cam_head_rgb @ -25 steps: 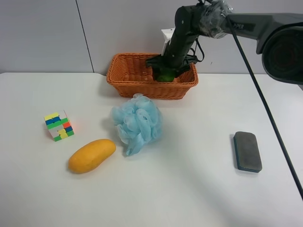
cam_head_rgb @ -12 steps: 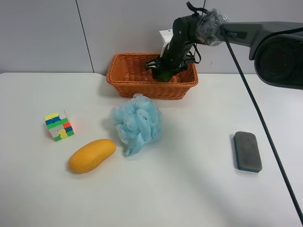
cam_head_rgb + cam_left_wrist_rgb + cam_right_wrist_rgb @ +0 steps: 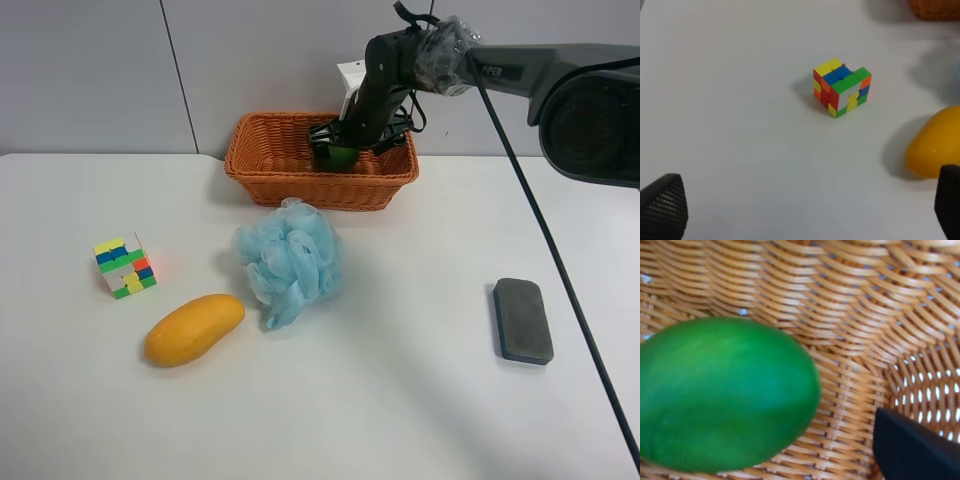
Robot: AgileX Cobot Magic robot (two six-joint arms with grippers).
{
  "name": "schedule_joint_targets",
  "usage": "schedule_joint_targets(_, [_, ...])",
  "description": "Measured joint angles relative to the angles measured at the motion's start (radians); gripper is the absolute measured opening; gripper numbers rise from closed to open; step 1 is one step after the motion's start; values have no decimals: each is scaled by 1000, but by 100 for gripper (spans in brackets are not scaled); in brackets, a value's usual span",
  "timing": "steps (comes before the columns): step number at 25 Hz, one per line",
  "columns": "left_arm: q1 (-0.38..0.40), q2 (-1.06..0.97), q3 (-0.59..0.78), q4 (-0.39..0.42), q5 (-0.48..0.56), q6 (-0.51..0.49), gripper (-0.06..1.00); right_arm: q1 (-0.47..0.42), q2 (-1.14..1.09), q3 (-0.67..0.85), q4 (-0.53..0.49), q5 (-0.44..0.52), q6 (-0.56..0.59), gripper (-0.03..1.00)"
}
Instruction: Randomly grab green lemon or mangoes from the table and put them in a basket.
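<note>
The green lemon (image 3: 337, 156) lies inside the wicker basket (image 3: 250, 165) at the back of the table (image 3: 400, 400). In the right wrist view the lemon (image 3: 725, 390) rests on the basket's weave (image 3: 865, 315). One black finger (image 3: 910, 450) stands apart from it. My right gripper (image 3: 346, 148) hangs over the lemon inside the basket, jaws spread. The mango (image 3: 194, 329) lies on the table at the front left of the exterior high view. It shows at the edge of the left wrist view (image 3: 935, 145). My left gripper (image 3: 805, 205) is open and empty above the table.
A coloured puzzle cube (image 3: 124, 265) stands near the mango and shows in the left wrist view (image 3: 841, 86). A blue bath puff (image 3: 290, 260) lies in front of the basket. A grey sponge block (image 3: 523, 320) lies at the right.
The right gripper has gone deeper into the basket with the lemon and its jaws have spread. The lemon now rests on the basket floor. Nothing else moved.
</note>
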Motion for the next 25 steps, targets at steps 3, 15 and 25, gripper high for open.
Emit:
schedule_joint_targets(3, [0,0,0,0,0,0,99,0,-36,0,4,46,0,99])
schedule_joint_targets(15, [0,0,0,0,0,0,99,0,-363,-1,-2,494,-10,99])
schedule_joint_targets(25, [0,0,0,0,0,0,99,1,-622,6,107,514,-89,99])
